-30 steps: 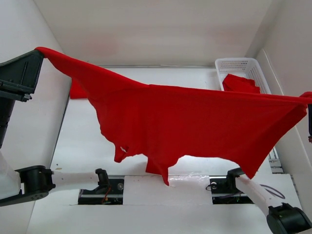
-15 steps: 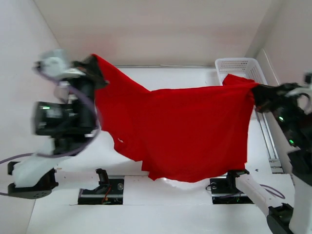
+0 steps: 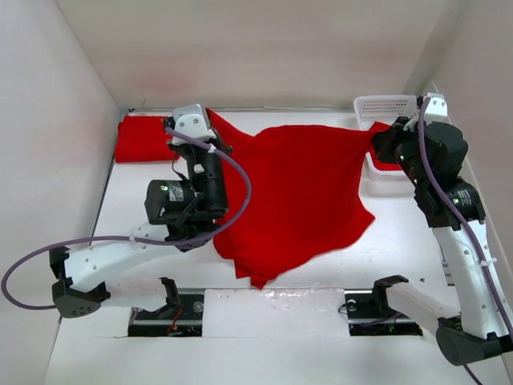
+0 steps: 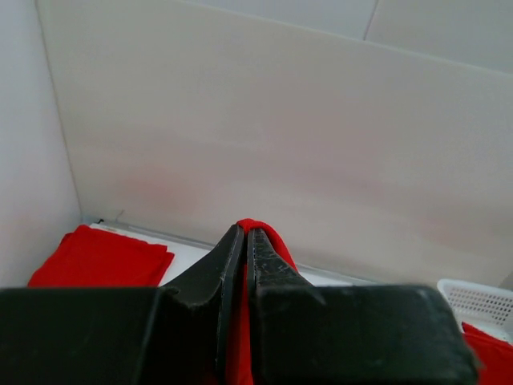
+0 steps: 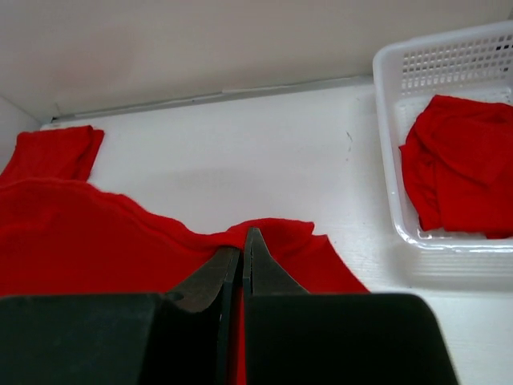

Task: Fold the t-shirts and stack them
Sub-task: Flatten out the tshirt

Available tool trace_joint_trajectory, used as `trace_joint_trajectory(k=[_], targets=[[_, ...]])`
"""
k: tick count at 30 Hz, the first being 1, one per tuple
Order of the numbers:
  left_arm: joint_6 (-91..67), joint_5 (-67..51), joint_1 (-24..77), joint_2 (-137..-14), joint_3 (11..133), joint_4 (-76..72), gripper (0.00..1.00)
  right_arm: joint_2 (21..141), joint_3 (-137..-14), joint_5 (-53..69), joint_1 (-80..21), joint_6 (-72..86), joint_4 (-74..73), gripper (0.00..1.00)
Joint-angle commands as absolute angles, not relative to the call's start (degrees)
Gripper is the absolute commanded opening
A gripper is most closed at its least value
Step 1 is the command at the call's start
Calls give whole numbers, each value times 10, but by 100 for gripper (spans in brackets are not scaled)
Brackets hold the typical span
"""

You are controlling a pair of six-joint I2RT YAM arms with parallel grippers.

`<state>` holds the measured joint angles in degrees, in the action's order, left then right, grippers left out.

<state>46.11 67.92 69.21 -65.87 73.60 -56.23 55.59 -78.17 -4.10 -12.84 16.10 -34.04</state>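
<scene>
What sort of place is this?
Probably a lab test cell, not a home: bare white walls box in a white table, the left gripper and right gripper pinch a red t-shirt, and a basket holds another shirt.

White table [image 3: 397,241] bearing two red shirts and a basket.
A large bright red cloth t-shirt [image 3: 304,184] hangs opened out over the flat white tabletop, its far edge pinched at one corner by the left gripper [image 4: 243,233] and at the other by the right gripper [image 5: 243,234]. From them the cloth trails, rumpled, toward the near edge. Left of the left gripper, in the far corner, a folded red cloth t-shirt [image 3: 143,138] lies flat. Right of the right gripper and a little beyond it, a white plastic mesh basket [image 3: 385,103] stands by the far wall.
</scene>
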Motion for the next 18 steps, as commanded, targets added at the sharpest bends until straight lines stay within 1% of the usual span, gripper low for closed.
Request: trace_joint_trajectory(k=[1, 4, 5, 7, 11, 15, 18], targets=[[491, 646, 690, -688, 751, -646, 0, 564, -784, -54, -130, 165, -258, 0], [484, 646, 690, -708, 758, -639, 0, 577, -778, -48, -130, 165, -258, 0], [472, 632, 690, -716, 765, -601, 0, 577, -778, -48, -130, 165, -252, 0], [448, 626, 690, -723, 772, -570, 0, 577, -772, -48, -130, 165, -252, 0], [434, 626, 690, -737, 778, -563, 0, 564, -772, -48, -130, 165, -258, 0], [352, 586, 690, -755, 830, -409, 0, 551, -766, -41, -130, 171, -258, 0], [352, 581, 690, -784, 843, -389, 0, 538, -761, -40, -130, 171, -264, 0]])
